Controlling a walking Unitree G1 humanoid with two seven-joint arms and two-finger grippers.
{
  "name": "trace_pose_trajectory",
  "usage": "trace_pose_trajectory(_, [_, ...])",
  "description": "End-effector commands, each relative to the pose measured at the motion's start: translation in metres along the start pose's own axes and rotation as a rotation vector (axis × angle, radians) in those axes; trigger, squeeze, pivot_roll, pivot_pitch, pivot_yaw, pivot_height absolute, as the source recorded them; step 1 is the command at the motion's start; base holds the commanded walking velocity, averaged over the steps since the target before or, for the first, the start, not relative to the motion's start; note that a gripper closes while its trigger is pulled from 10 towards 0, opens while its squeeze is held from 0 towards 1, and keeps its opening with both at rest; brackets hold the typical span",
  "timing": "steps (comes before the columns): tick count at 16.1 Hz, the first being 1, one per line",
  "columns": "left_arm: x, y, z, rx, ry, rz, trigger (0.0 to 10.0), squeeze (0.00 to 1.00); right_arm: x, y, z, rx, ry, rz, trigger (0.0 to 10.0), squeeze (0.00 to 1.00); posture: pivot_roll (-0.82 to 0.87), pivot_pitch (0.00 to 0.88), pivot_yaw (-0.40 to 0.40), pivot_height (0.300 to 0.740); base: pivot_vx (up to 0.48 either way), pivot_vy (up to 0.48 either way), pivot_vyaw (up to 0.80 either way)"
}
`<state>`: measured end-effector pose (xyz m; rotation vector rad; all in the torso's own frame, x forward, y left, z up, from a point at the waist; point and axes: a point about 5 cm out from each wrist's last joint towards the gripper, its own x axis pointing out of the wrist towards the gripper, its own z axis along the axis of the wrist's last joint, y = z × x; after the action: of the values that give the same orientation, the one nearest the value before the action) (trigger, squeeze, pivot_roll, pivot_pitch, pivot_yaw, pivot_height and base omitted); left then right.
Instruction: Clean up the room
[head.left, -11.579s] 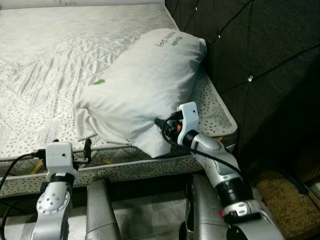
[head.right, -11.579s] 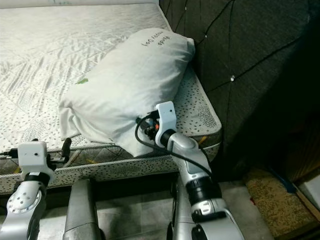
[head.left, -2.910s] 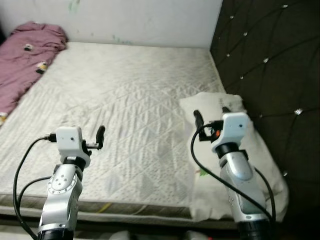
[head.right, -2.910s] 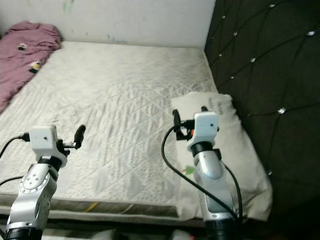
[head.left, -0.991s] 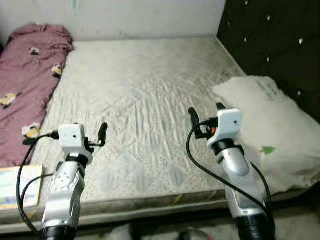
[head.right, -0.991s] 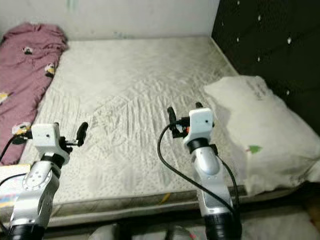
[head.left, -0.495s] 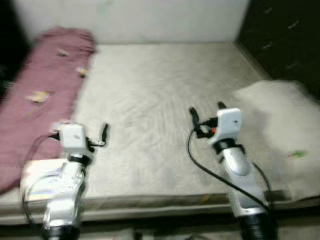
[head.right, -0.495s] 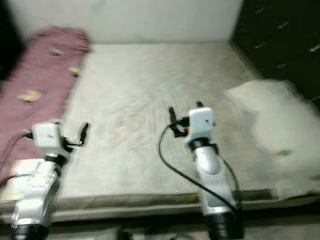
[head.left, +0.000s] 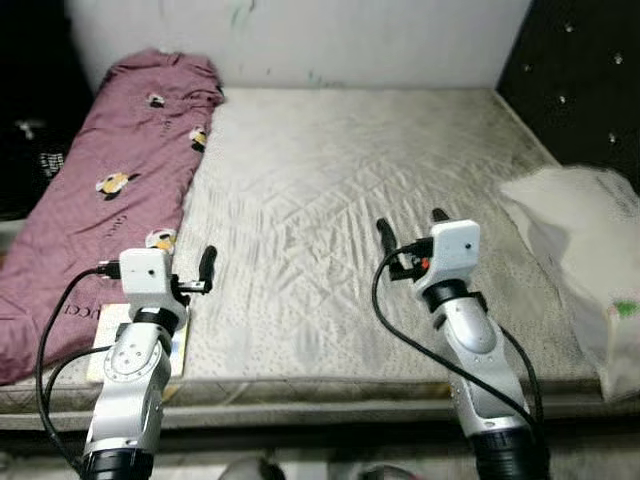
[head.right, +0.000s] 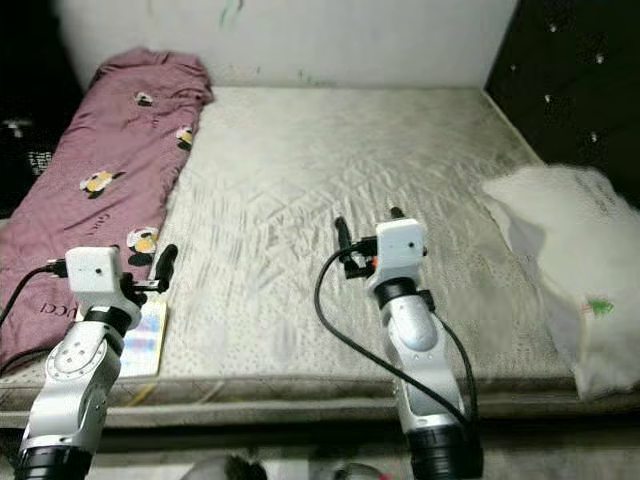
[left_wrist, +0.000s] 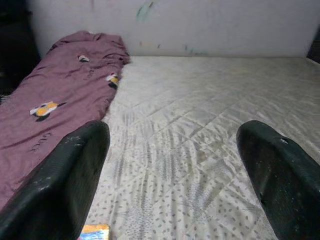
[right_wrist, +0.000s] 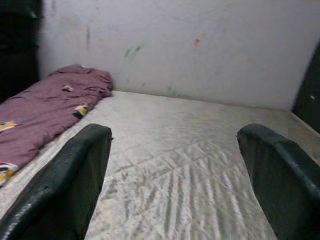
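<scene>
Both end effectors, left (head.left: 205, 268) and right (head.left: 410, 236), hover spread apart, empty, above the quilted mattress (head.left: 350, 190) beside a rumpled maroon blanket (head.left: 110, 180).

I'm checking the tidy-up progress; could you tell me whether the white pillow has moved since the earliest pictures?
Yes: the white pillow now lies flatter against the dark tufted headboard, still overhanging the mattress edge.

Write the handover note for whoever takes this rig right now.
Left gripper: open, empty, raised over the near edge of the mattress.
Right gripper: open, empty, over the middle of the mattress.
Pillow: on the mattress's right end, by the dark headboard.
Blanket: maroon, lying crumpled along the left side.
Book: flat at the near left edge, beside the blanket.
Done: pillow looks placed.
Left: probably blanket and book.
</scene>
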<state>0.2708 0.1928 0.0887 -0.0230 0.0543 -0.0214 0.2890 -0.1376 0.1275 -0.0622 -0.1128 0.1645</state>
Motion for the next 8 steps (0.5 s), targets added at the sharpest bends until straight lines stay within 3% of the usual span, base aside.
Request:
trace_pose_trajectory(1, [0.0000, -0.0030, -0.0021, 0.003, 0.017, -0.015, 10.0, 0.00, -0.0012, -0.0047, -0.0035, 0.001, 0.023, -0.018, 10.0, 0.00, -0.03, 0.000, 0.010, 0.740, 0.000, 0.480, -0.48])
trace_pose_trajectory(4, [0.0001, -0.0035, -0.0023, 0.001, 0.019, -0.017, 10.0, 0.00, -0.0012, -0.0053, -0.0035, 0.001, 0.022, -0.020, 10.0, 0.00, -0.03, 0.000, 0.009, 0.740, 0.000, 0.480, -0.68])
trace_pose_trajectory(8, [0.0007, -0.0044, -0.0024, -0.001, 0.019, -0.017, 10.0, 0.00, -0.0009, -0.0058, -0.0042, 0.000, 0.028, -0.019, 10.0, 0.00, -0.03, 0.000, 0.007, 0.740, 0.000, 0.480, 0.00])
